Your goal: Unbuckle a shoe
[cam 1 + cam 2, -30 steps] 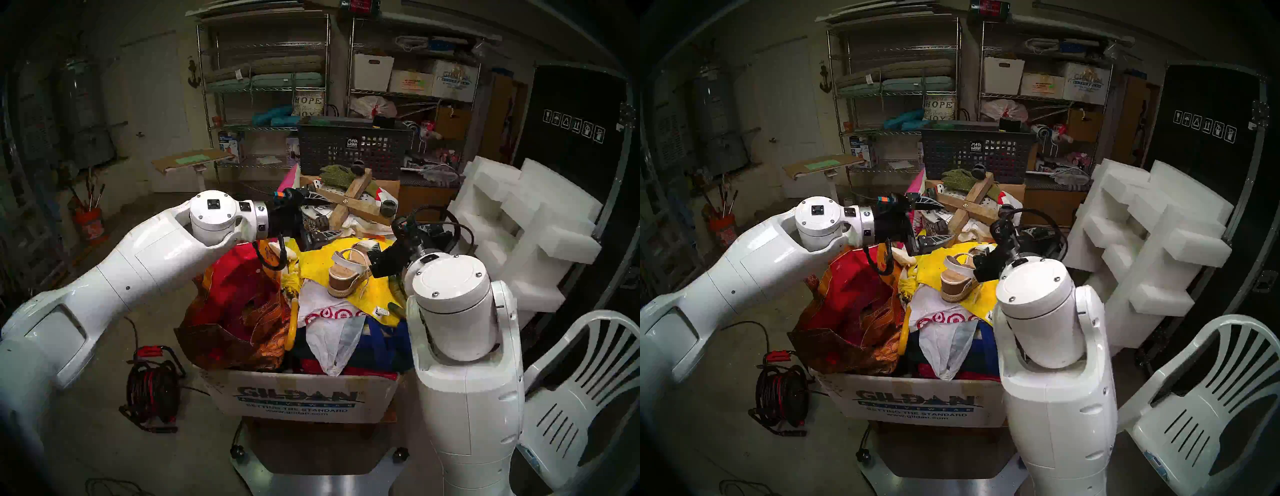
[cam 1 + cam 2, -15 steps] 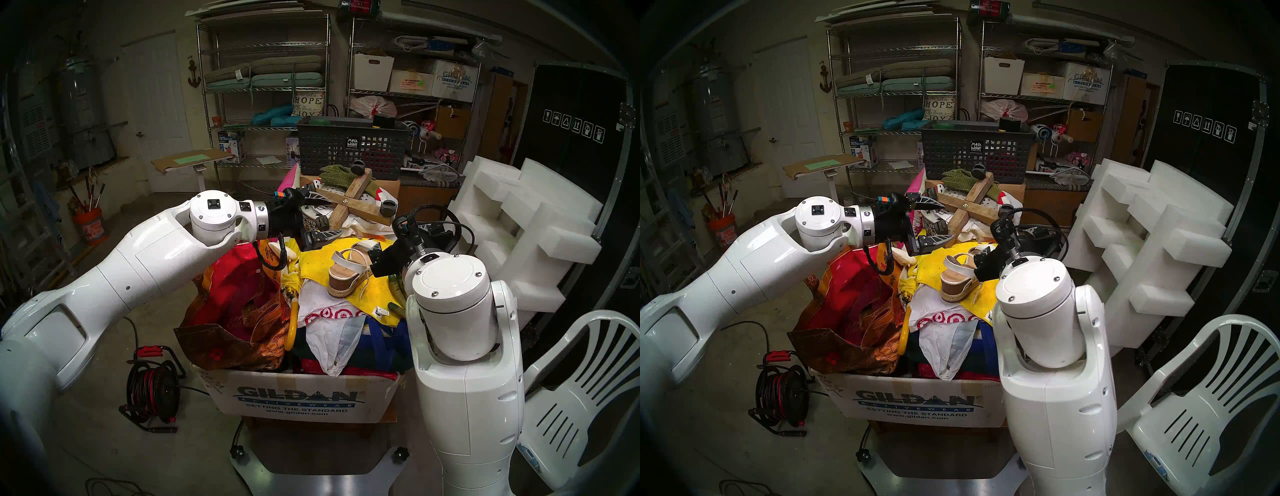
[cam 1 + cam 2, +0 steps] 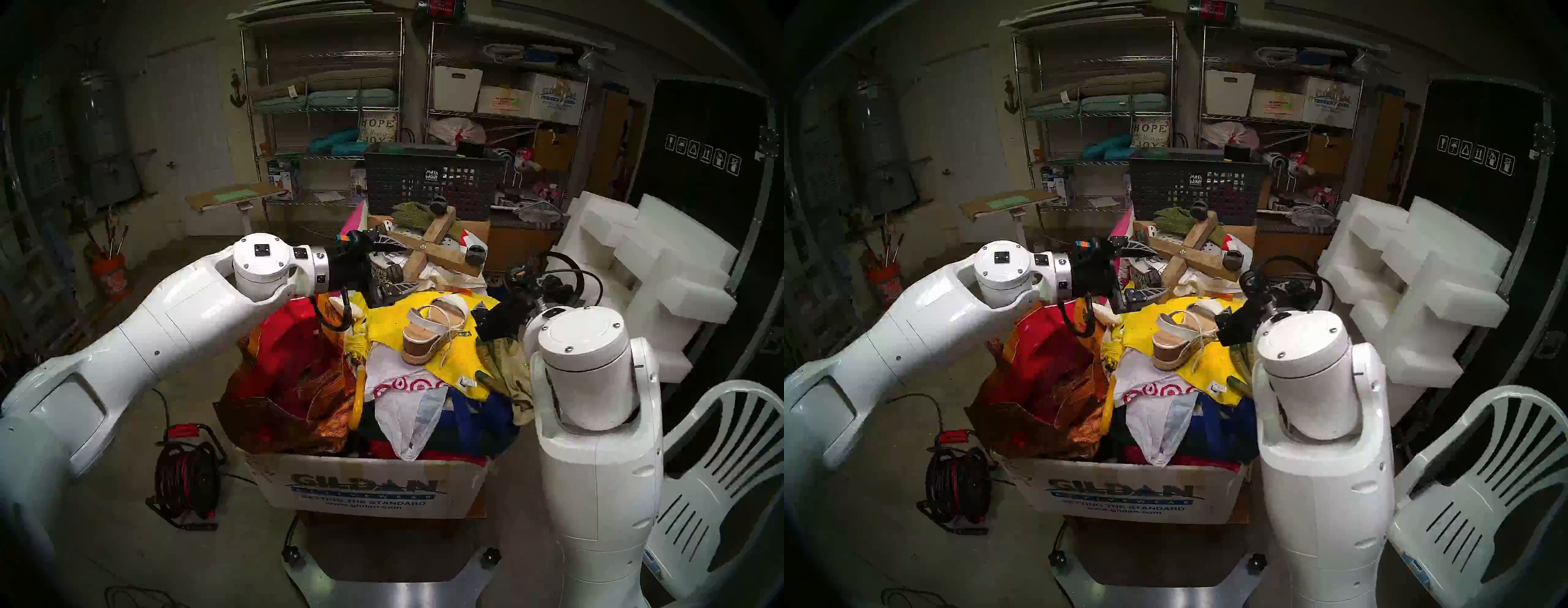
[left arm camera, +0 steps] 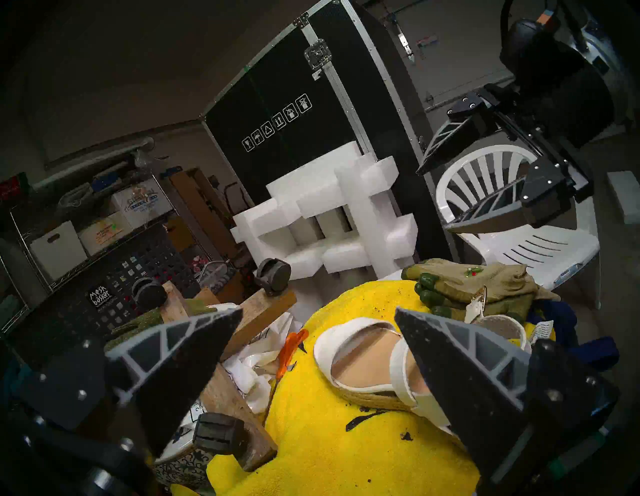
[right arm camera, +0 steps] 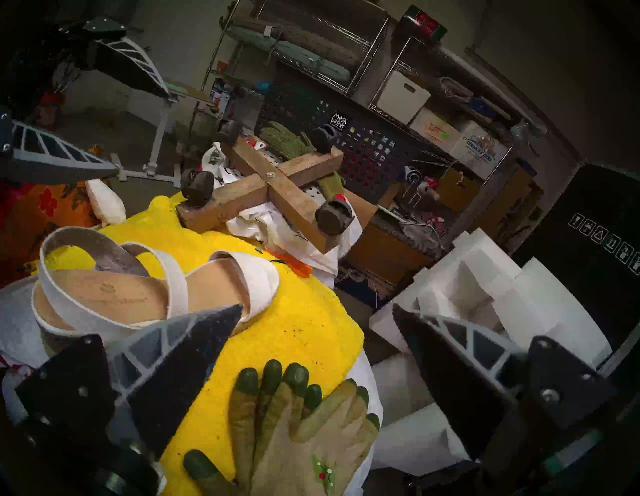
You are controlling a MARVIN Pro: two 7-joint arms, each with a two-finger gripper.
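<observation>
The shoe [image 3: 432, 331], a white-strapped wedge sandal with a cream insole and jute sole, stands on a yellow cloth [image 3: 388, 320] atop a full box. Its thin ankle strap hangs loose down the right side. My right gripper [image 3: 483, 316] is open just right of the shoe, not touching it. In the right wrist view the shoe [image 5: 138, 294] lies beyond the left finger of that gripper [image 5: 317, 308]. My left gripper [image 3: 396, 266] is open and empty, above and behind the shoe's toe; in its wrist view the shoe [image 4: 367, 363] sits ahead, partly behind the right finger.
A wooden cross with casters [image 3: 437, 250] and a dark mesh basket [image 3: 432, 182] stand behind the shoe. Green gloves [image 5: 304, 433] lie by the right gripper. A red bag [image 3: 292, 361] fills the box's [image 3: 369, 488] left side. White foam [image 3: 636, 276] and a plastic chair [image 3: 700, 467] are at right.
My right arm has swung to the right, drawing its open gripper back from the shoe's side and uncovering the gloves. The left arm and the shoe have stayed put.
</observation>
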